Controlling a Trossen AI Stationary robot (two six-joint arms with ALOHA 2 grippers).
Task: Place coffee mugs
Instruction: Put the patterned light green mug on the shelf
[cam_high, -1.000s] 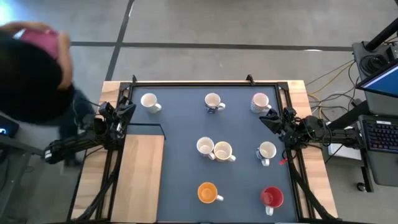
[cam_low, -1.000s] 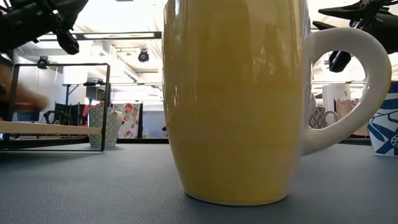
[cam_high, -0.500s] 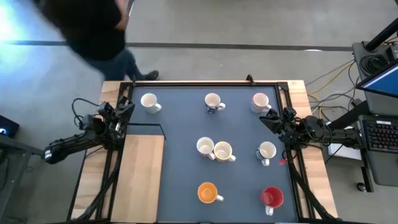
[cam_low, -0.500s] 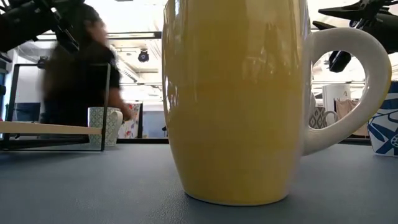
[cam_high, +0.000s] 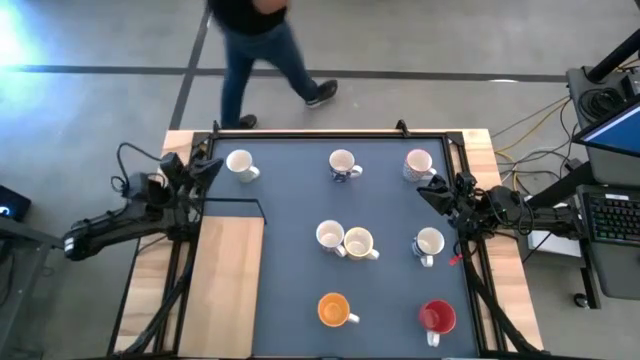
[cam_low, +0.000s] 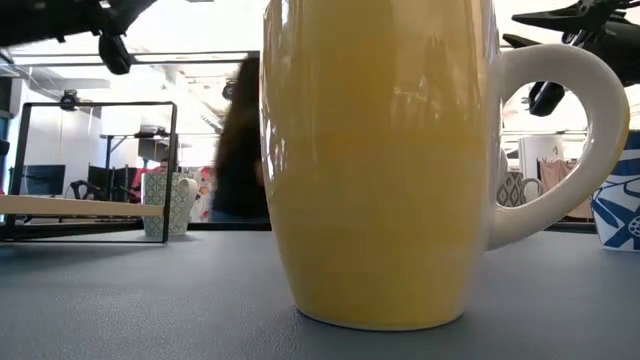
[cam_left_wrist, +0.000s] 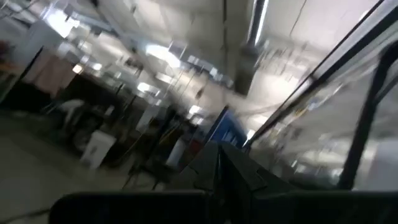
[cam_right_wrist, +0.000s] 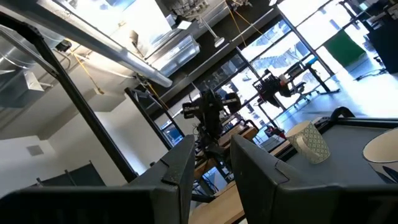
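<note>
Beyond the worktop (cam_high: 290, 300) a person (cam_high: 262, 45) walks. Eight mugs (cam_high: 358, 243) stand spread across it. Left hand (cam_high: 203, 170), fingers together, moves at its left edge; right hand (cam_high: 432, 192), fingers apart, waits at its right, empty.

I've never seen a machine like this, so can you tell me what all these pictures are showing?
It is a robot with two dark arms at a table. One picture looks straight down from above, one sits low on the tabletop, and two come from cameras on the arms' wrists.

On the dark mat stand eight coffee mugs: six pale ones, an orange mug and a red mug. The low camera is almost filled by one yellowish mug right in front of it.

The left end effector moves, shut, at the table's left edge. The right end effector waits open at the right edge. Neither holds anything. A person walks past behind the table.
</note>
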